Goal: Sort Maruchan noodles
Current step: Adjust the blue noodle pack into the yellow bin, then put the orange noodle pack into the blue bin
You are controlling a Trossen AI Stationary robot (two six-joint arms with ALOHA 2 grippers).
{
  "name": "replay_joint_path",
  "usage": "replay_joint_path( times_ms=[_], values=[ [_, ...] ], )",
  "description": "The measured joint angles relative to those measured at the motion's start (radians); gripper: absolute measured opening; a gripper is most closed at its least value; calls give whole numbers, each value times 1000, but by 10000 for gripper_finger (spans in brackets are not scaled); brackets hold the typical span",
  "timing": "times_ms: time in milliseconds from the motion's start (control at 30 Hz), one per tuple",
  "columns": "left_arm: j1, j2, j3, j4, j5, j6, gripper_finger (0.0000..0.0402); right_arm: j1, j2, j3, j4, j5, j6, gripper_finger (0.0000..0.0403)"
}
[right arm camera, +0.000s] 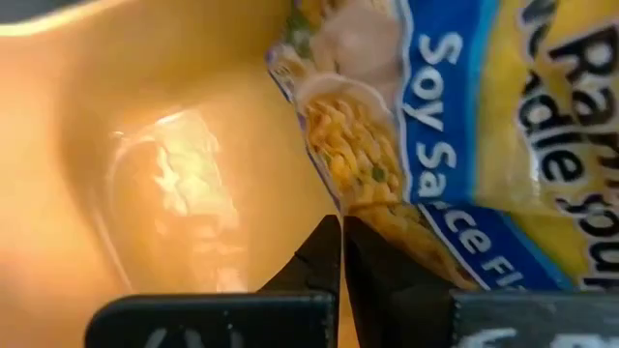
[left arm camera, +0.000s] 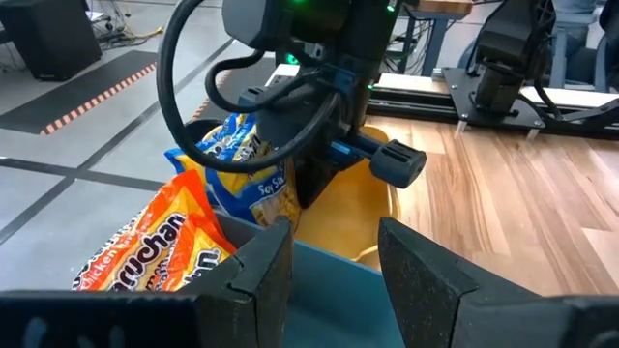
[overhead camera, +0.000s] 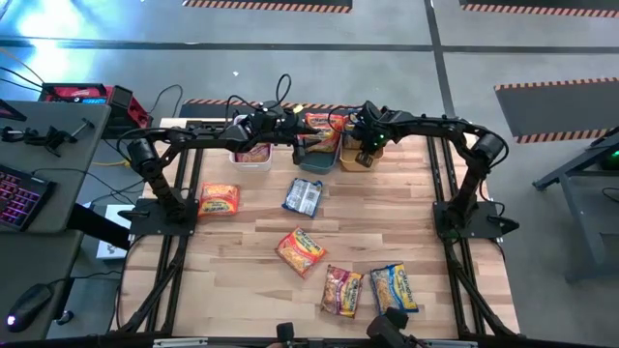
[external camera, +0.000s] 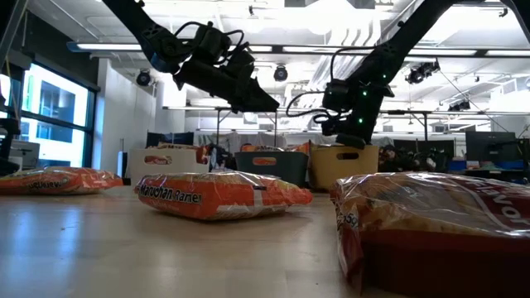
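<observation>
Three bins stand in a row at the far edge of my table (overhead camera: 387,222). On the left is the white bin (overhead camera: 250,154), with pink-red noodle packets lying inside. In the middle is the teal bin (overhead camera: 319,153), which holds an orange packet (left arm camera: 145,246). My left pincer (left arm camera: 334,266) hangs well above this bin, its two fingers parted with nothing between them. On the right is the orange bin (overhead camera: 356,155), holding a blue-and-yellow packet (right arm camera: 474,145) that leans against its inner wall. My right pincer (right arm camera: 340,256) is down inside this bin, fingertips pressed together and gripping nothing, with the packet's edge just beside them; I cannot tell whether they touch it.

More noodle packets lie loose on the open wood. At the left, near my left arm's base, is an orange packet (overhead camera: 219,199). Toward the middle, just in front of the teal bin, lies a blue packet (overhead camera: 304,197). Nearer the front edge sits another orange one (overhead camera: 300,250), tilted. To its right lie a pinkish-red packet (overhead camera: 341,290) and, touching or just beside it, a blue-and-yellow packet (overhead camera: 395,287).

Both arms reach inward over the bins, their wrists near each other above the teal and orange bins. Off the table at the left stands a desk with a keyboard (overhead camera: 21,198) and a mouse (overhead camera: 29,304).
</observation>
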Motion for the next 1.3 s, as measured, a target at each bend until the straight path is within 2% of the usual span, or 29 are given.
replay_joint_path(
  times_ms=[333, 700, 867, 1033, 1233, 1300],
  values=[
    [0, 0, 0, -1, 0, 0, 140, -4, -1, 1, -32, -41, 23, 7],
    [0, 0, 0, -1, 0, 0, 140, -5, -1, 21, -94, -68, 288, 108],
    [0, 0, 0, 0, 0, 0, 140, -5, -1, 50, -105, -78, 298, 122],
    [0, 0, 0, -2, 0, 0, 140, 3, -3, 53, -116, -82, 241, 101],
    [0, 0, 0, 6, 0, 13, 140, 26, -43, 53, -111, 8, 173, 19],
    [0, 0, 0, 11, 0, 14, 140, 26, -73, 53, -107, 28, 157, 6]
  ],
)
